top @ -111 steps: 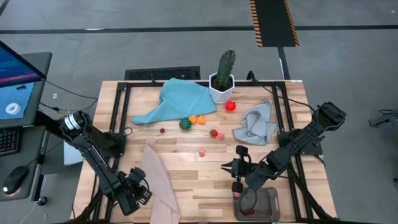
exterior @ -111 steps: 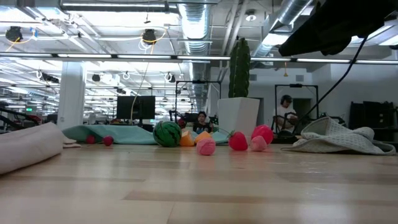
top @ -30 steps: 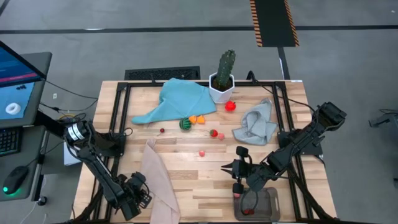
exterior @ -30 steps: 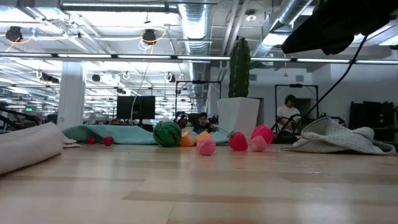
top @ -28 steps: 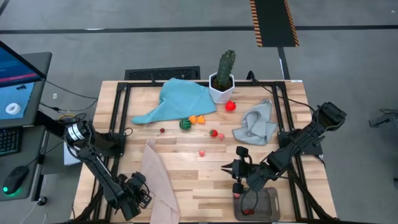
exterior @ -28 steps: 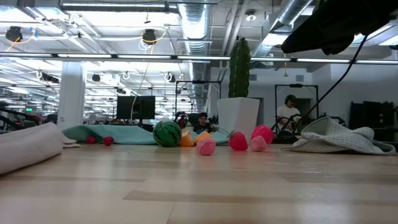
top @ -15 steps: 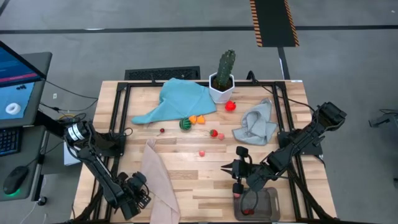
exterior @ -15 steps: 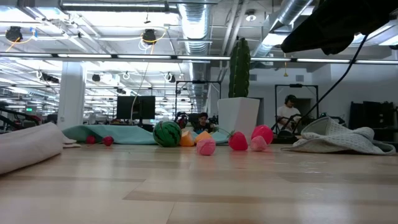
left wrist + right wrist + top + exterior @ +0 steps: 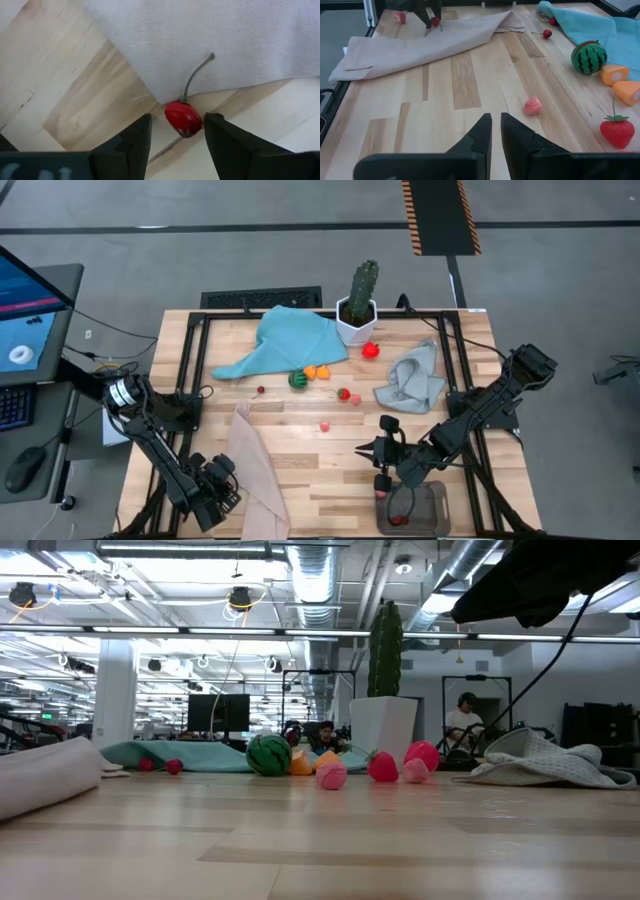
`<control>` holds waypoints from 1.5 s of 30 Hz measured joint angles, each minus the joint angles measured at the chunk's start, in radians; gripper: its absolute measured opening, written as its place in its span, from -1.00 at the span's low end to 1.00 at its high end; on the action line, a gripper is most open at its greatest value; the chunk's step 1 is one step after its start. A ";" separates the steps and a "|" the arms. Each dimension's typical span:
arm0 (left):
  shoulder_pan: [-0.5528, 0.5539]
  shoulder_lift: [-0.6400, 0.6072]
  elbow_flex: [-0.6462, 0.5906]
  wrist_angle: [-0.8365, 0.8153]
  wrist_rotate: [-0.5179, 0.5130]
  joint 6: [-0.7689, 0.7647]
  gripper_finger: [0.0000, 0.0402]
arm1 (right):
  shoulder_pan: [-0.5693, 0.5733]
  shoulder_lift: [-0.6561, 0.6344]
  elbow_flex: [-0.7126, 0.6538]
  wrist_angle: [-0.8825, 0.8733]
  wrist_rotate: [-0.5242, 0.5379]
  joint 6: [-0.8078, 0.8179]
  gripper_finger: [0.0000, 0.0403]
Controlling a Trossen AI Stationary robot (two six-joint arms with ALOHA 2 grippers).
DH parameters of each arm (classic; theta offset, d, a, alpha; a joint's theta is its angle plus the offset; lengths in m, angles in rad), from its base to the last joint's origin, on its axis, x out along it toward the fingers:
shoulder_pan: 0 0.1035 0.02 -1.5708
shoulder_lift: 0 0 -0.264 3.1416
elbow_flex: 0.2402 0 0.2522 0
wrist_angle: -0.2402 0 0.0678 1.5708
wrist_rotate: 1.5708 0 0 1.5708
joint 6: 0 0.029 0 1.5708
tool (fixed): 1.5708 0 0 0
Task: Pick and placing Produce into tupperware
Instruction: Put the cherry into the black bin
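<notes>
Overhead, the left claw (image 9: 212,492) hangs at the desk's (image 9: 300,470) seven o'clock corner beside a beige cloth (image 9: 255,475), while the right claw (image 9: 380,477) waits at five o'clock, just beside the tupperware (image 9: 412,508), which already holds something red. Most of the produce (image 9: 325,372) lies near twelve o'clock, around a teal cloth (image 9: 285,340), a potted cactus (image 9: 358,302) and a grey cloth (image 9: 412,378).

From desk height, a striped green ball (image 9: 268,754), orange wedges and pink and red pieces line up before the cactus pot (image 9: 383,726); people sit in the room far beyond.

Through the left wrist camera, that claw is spread, its fingers (image 9: 137,137) either side of a small red cherry (image 9: 183,118) lying on the wood, its stem running onto the cloth's edge. A clean pick likely means dropping straight down and closing on the fruit alone; the hem touching it could get pinched too, and the round cherry may roll out.

Through the right wrist camera, the right claw (image 9: 495,131) is pressed nearly together, holding nothing, facing a pink piece (image 9: 533,106), a strawberry (image 9: 617,130) and the ball across open wood.
</notes>
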 joint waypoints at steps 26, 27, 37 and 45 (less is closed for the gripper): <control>0.013 0.003 0.092 -0.009 -0.129 0.069 -0.72 | 0.000 0.000 0.000 0.000 0.000 0.000 -0.68; 0.019 0.003 0.097 -0.010 -0.134 0.069 -0.72 | 0.000 0.000 0.000 0.001 0.000 0.002 -0.68; 0.115 0.001 0.150 0.021 -0.301 0.233 -0.71 | -0.044 0.000 0.000 0.127 0.000 -0.009 -0.68; 0.219 0.001 0.151 0.224 -0.443 0.521 -0.71 | -0.123 0.042 0.001 0.335 -0.214 -0.153 -0.68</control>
